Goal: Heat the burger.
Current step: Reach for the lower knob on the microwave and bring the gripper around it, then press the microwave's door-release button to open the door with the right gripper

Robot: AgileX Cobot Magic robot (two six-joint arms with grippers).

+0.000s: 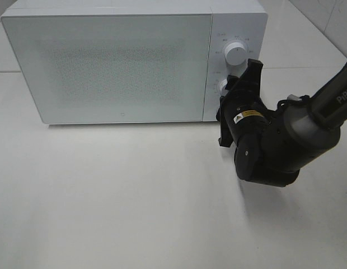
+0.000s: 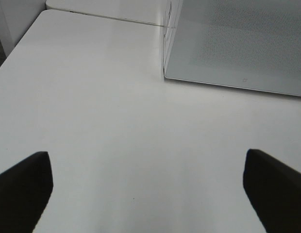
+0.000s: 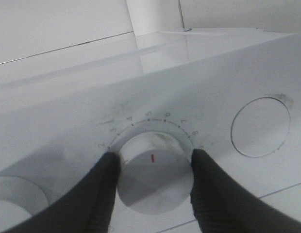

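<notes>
Clasping lower dial [image 3: 153, 177]: right pincer [image 3: 154, 158].

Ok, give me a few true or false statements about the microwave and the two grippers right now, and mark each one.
1. The door of the microwave is shut. True.
2. The right gripper grips the upper dial. False: its fingers pinch the lower dial, and the upper dial is free.
3. The left gripper is open above the table, holding nothing. True.
4. The burger sits on the table in front of the microwave. False: no burger shows in any view.
5. The left gripper touches the microwave. False: it hangs apart from it, over the table.
</notes>
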